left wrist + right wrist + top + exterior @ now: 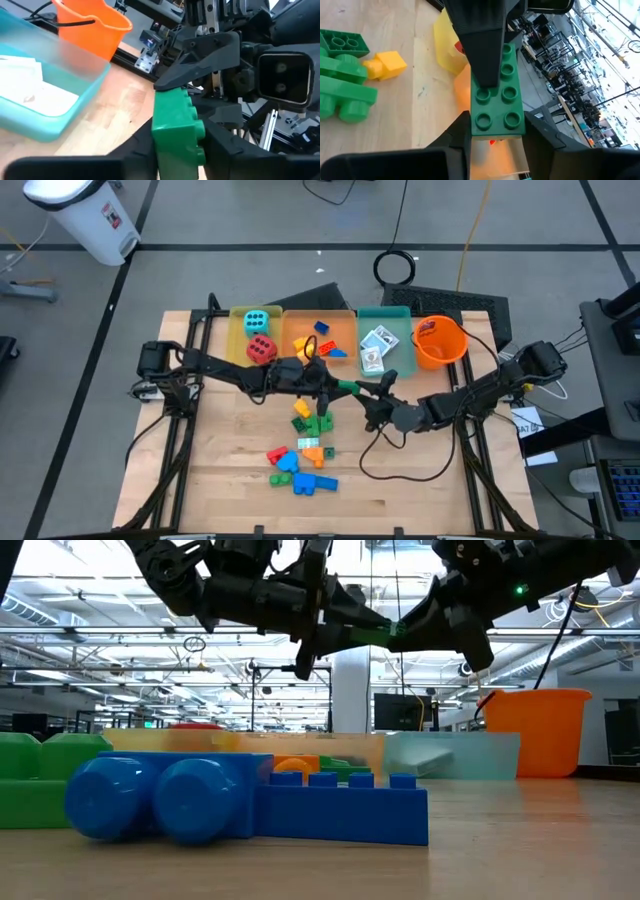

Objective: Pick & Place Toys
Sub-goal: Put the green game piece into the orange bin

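Green brick (pixel 497 95), clamped between left hand (pixel 335 385) and right hand (pixel 368 394), above table (pixel 230 470)

A wooden table (pixel 230 480) is occupying the middle of the floor. 3 translucent trays are sitting side by side along its far edge: a yellow tray (pixel 238 338), an orange tray (pixel 345 320) touching it, and a teal tray (pixel 400 340) touching the orange tray. An orange bucket (pixel 440 343) with a dark handle is standing upright just beside the teal tray. A white bin (pixel 85 215) is standing on the grey floor, well apart from the table's far left corner. A coiled black cable (pixel 396 267) is lying on the floor beyond the trays. A dark mat (pixel 460 302) is lying behind the bucket. Black lines are crossing the floor.
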